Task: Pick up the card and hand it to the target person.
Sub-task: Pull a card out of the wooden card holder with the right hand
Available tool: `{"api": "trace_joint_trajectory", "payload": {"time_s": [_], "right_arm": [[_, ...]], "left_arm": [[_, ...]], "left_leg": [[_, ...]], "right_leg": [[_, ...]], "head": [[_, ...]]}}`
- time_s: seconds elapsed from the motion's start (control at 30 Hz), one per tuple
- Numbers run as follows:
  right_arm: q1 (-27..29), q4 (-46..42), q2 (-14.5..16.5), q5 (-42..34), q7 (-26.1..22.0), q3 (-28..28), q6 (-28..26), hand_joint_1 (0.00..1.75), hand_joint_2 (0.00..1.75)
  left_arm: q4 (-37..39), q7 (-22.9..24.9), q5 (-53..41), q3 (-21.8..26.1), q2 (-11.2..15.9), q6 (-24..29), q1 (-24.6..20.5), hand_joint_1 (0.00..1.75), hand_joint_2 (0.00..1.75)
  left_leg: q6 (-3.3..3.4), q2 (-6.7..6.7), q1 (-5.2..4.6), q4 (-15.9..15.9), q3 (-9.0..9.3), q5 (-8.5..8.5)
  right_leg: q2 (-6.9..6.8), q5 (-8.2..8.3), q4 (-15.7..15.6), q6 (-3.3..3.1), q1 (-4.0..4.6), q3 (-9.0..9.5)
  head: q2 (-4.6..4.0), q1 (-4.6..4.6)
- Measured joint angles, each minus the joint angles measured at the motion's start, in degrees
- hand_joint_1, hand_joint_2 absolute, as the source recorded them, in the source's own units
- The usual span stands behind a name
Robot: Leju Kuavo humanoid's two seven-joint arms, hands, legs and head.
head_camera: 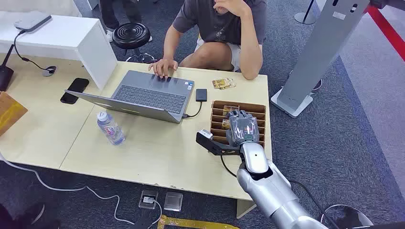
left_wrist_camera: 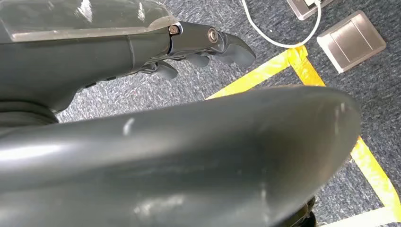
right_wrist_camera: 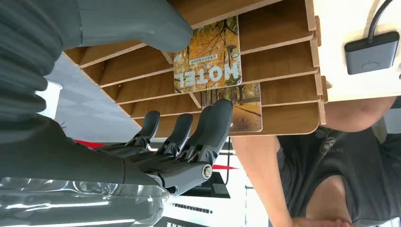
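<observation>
Right hand (head_camera: pixel 242 128), grey ribbed cover and dark fingers (right_wrist_camera: pixel 208 135), was seen poised over the slotted brown wooden card rack (head_camera: pixel 260 109) at the table's right side. Fingers were spread apart w/ nothing gripped; thick grey thumb (right_wrist_camera: pixel 142 23) was set on one side of the cards, dark fingers on the other. Whether any finger touched a card could not be told.

Autumn-print card marked "HOTEL" (right_wrist_camera: pixel 208 56) was seen standing in a rack slot, approx. between thumb and fingers in the right wrist view. A second autumn-print card (right_wrist_camera: pixel 241 106) was lodged one slot over, just beside the fingertips. Two more loose cards (head_camera: pixel 224 84) were laid flat on the pale wooden table (head_camera: pixel 157 152), near the elbow of the seated person in the grey T-shirt (head_camera: pixel 224 21).

Left hand (left_wrist_camera: pixel 208 45) was caught hanging over grey carpet w/ yellow tape; fingers were loosely curled, nothing held.

Elsewhere on the table: open grey laptop (head_camera: pixel 143 98) w/ the person's hand (head_camera: pixel 163 67) resting on its far edge, small black hub (head_camera: pixel 201 94) cabled to it, clear plastic water bottle (head_camera: pixel 111 128), black phone (head_camera: pixel 75 90).
</observation>
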Motion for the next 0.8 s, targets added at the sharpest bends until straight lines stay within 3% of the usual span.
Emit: {"api": "trace_joint_trajectory", "payload": {"time_s": [0.67,0.8], "right_arm": [[-1.10,3.84,0.56,0.66,1.19,-0.21,-1.32,0.65,1.75],[-1.11,4.13,0.57,0.79,1.21,-0.45,-1.33,0.72,1.75]], "left_arm": [[0.00,0.42,-0.36,0.00,-0.02,0.00,-0.05,0.00,0.00],[0.00,0.42,-0.35,0.00,-0.03,0.00,-0.04,0.00,0.00]], "left_leg": [[0.00,0.00,0.00,0.00,0.00,0.00],[0.00,0.00,0.00,0.00,0.00,0.00]], "right_leg": [[0.00,0.00,0.00,0.00,0.00,0.00],[0.00,0.00,0.00,0.00,0.00,0.00]], "head": [[0.00,0.02],[0.00,0.03]]}}
